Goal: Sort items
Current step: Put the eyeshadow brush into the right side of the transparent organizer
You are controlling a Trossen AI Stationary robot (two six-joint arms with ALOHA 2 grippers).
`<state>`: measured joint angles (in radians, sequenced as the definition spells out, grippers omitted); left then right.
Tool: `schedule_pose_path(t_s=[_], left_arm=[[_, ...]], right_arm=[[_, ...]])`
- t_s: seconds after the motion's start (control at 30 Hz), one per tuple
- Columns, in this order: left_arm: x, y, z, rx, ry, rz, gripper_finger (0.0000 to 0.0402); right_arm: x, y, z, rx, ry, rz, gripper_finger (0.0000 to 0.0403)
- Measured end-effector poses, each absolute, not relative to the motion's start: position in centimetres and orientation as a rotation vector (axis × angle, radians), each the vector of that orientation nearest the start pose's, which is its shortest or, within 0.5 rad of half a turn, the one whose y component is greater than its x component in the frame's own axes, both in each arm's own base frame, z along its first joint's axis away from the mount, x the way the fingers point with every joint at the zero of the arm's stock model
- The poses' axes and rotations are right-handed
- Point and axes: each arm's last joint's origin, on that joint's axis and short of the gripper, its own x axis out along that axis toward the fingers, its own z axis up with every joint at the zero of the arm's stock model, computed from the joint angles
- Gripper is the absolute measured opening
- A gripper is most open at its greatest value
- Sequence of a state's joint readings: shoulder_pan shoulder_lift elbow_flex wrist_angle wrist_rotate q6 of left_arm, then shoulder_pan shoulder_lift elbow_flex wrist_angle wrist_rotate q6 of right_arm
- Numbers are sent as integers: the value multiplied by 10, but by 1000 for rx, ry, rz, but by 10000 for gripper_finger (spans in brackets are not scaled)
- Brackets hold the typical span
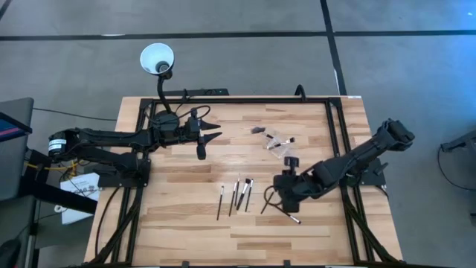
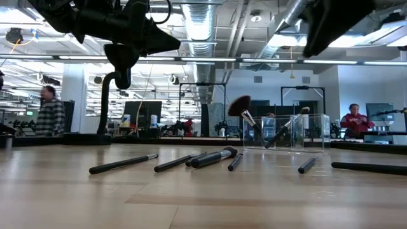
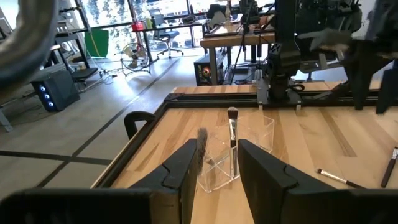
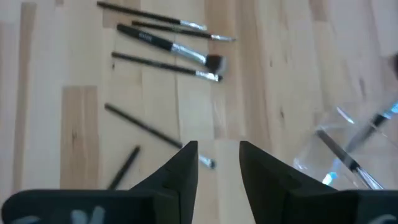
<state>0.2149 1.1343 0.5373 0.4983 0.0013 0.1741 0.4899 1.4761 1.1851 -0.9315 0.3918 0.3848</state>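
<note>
No legible txt or labels anywhere.

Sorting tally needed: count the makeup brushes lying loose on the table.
7 makeup brushes: five side by side mid-table, two beside the right gripper; its arm may hide more.

Both arms are dark, near-black, built of slim tubular links joined by chunky rounded joint housings; the left arm (image 1: 111,138) carries a pale ring at its outer joint, with thin black cables looped along its links and trailing off the base; the right arm (image 1: 357,160) is of the same make, ending in a blocky dark shoulder housing; the left gripper (image 3: 214,165) and right gripper (image 4: 217,165) each have two matte black fingers, wedge-shaped, tapering to blunt tips, with flat inner faces and a broad dark body behind them.
</note>
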Motion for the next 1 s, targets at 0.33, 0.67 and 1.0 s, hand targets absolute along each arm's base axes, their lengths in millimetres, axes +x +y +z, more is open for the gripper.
schedule_pose_path(t_s=[0.33, 0.67, 1.0], left_arm=[[236, 51, 251, 169, 59, 210, 113], [236, 51, 251, 170, 52, 211, 113], [236, 51, 252, 164, 45, 211, 113]], right_arm=[[161, 124, 285, -3, 593, -307, 87], [157, 144, 165, 383, 255, -142, 87], [168, 145, 125, 419, 465, -116, 100]])
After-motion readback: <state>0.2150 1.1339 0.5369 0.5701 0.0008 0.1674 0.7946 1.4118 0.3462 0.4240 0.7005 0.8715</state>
